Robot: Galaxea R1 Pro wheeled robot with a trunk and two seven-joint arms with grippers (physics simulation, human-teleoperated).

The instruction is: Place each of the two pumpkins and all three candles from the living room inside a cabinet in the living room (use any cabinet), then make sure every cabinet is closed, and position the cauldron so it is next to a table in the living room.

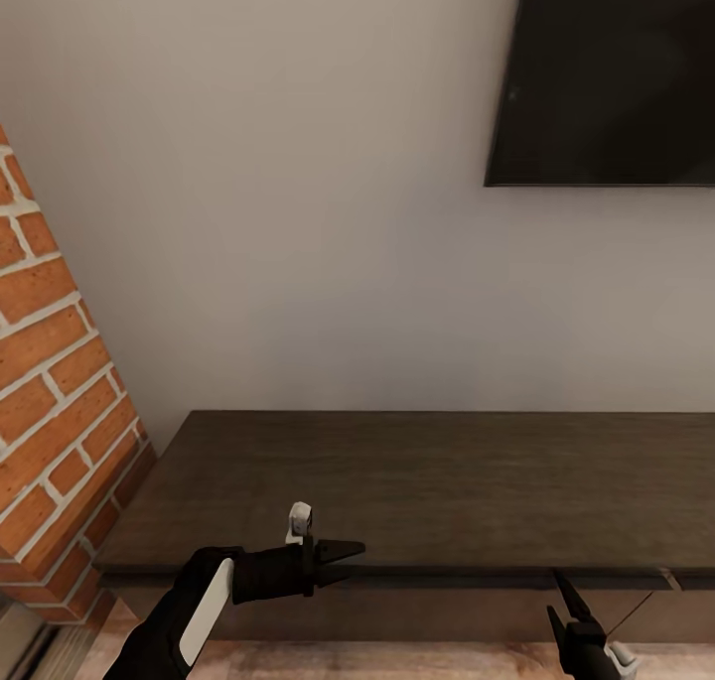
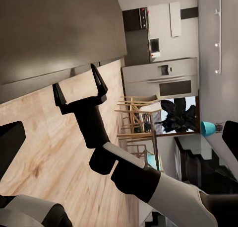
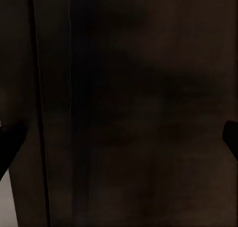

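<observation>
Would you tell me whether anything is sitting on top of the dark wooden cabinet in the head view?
No, the top of the cabinet is a bare dark wood surface, with no pumpkin, candle or other item resting on it.

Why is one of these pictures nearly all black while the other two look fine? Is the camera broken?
Probably not broken: the right wrist view sits close against the dark brown cabinet, so little light reaches it. The head view is evenly lit, with a soft shadow on the wall. The left wrist view is bright and sharp, showing the right tool open.
</observation>
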